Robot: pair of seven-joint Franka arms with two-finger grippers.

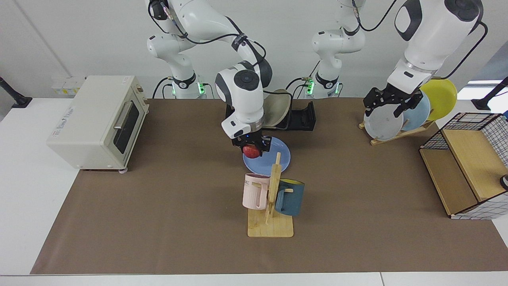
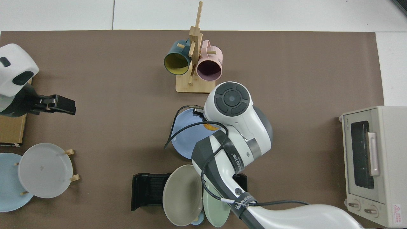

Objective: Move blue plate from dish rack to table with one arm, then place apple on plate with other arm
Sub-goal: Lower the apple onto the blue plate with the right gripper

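Note:
The blue plate (image 1: 274, 157) (image 2: 183, 133) lies flat on the brown mat of the table (image 1: 158, 206), just in front of the black dish rack (image 1: 303, 118) (image 2: 148, 191). My right gripper (image 1: 251, 149) hangs over the plate's left part, shut on the red apple (image 1: 250, 151). In the top view the right arm covers part of the plate, and only a sliver of the apple (image 2: 210, 127) shows. My left gripper (image 1: 393, 104) (image 2: 62, 105) is raised with its fingers open and empty, in front of the wooden plate stand.
A beige plate (image 2: 181, 194) and a green plate (image 2: 215, 210) stand in the rack. A mug tree (image 1: 272, 198) with a pink and a dark blue mug stands in front of the blue plate. A toaster oven (image 1: 95, 119), a wooden plate stand (image 1: 401, 113) and a wire basket (image 1: 468, 159) sit at the sides.

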